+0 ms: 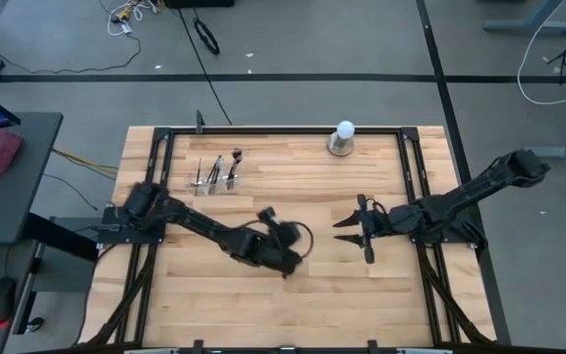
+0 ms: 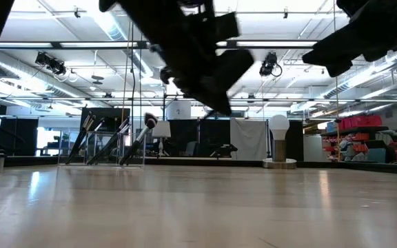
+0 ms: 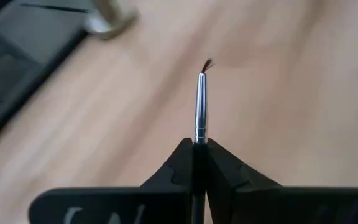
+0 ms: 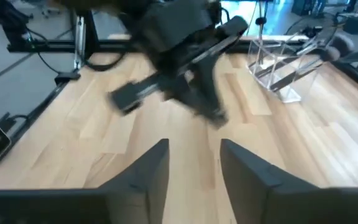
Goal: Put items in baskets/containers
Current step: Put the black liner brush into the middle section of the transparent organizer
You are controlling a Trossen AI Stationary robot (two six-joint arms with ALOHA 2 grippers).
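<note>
Step in hand: carry one brush (image 3: 201, 106) to the clear holder (image 1: 214, 175), judged from the grasp.
Left hand (image 1: 285, 246): at worktop centre, raised, clamped on the brush handle; ferrule and tip project forward.
Right hand (image 1: 354, 228): right of centre, fingers apart, empty, waiting.
Method: keep the grip firm; tilt the brush upright and lower it, handle first, into a free compartment.
Holder: far left, transparent rigid plastic, several brushes leaning inside.
Brush: thin, silver ferrule, small dark bristle tip.
Worktop (image 1: 293, 295): pale wood planks, smooth.
</note>
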